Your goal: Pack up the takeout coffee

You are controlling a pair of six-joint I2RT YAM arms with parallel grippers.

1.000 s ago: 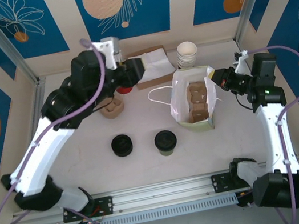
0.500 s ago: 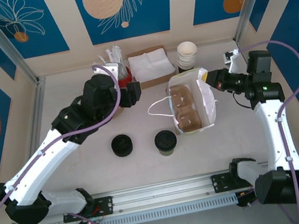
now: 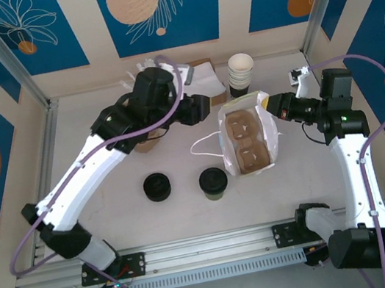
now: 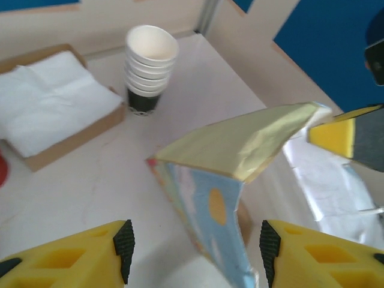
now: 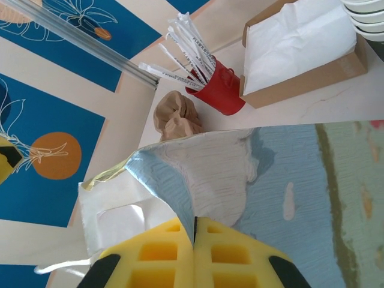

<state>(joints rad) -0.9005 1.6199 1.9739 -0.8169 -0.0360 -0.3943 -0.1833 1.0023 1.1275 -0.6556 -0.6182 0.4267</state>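
Note:
The takeout coffee (image 3: 213, 183), a small olive-sided cup with a black lid, stands on the table in front of the bag. The patterned paper bag (image 3: 248, 140) stands with its mouth wide, and a brown cup carrier (image 3: 245, 142) sits inside it. My right gripper (image 3: 275, 105) is shut on the bag's right rim (image 5: 198, 180); its pads (image 5: 210, 252) pinch the paper. At the bag's left back corner my left gripper (image 3: 205, 108) is open. The bag's corner (image 4: 228, 180) rises between its yellow fingers (image 4: 66, 261) without touching them.
A low black lid disc (image 3: 157, 187) lies left of the coffee. A stack of white cups (image 3: 241, 70) and a napkin box (image 4: 54, 102) stand at the back. Left of the box are a red cup of stirrers (image 5: 219, 90) and a brown carrier (image 3: 147, 143).
My left arm has moved a little right and down toward the bag's left back corner. The right gripper has kept its grip while the bag shifted and its mouth spread.

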